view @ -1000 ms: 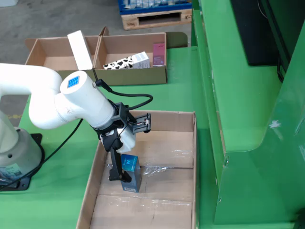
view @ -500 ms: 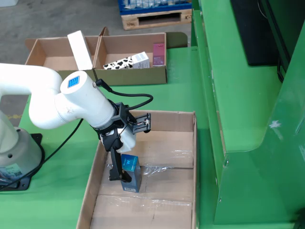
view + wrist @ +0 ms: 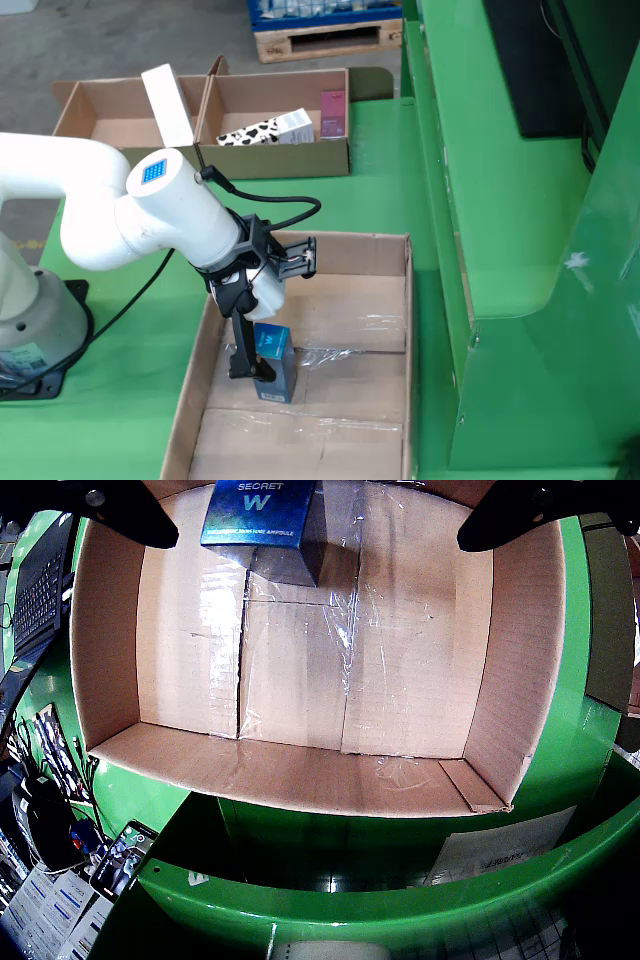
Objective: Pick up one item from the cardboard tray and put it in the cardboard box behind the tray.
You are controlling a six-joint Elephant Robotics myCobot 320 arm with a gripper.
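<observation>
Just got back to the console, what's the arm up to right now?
The white arm is reaching down into the cardboard tray, with its gripper lowered beside the one item there, a small blue box standing upright on the tray floor. In the wrist view the black fingers stand wide apart, with the box near one of them, so nothing is grasped yet. The cardboard box behind already holds a few cartons.

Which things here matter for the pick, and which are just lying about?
Job:
blue box, upright in the tray
tray
cardboard box behind the tray
gripper, jaws down beside the blue box

Lying about:
cow-patterned carton
pink packet
pallet
</observation>
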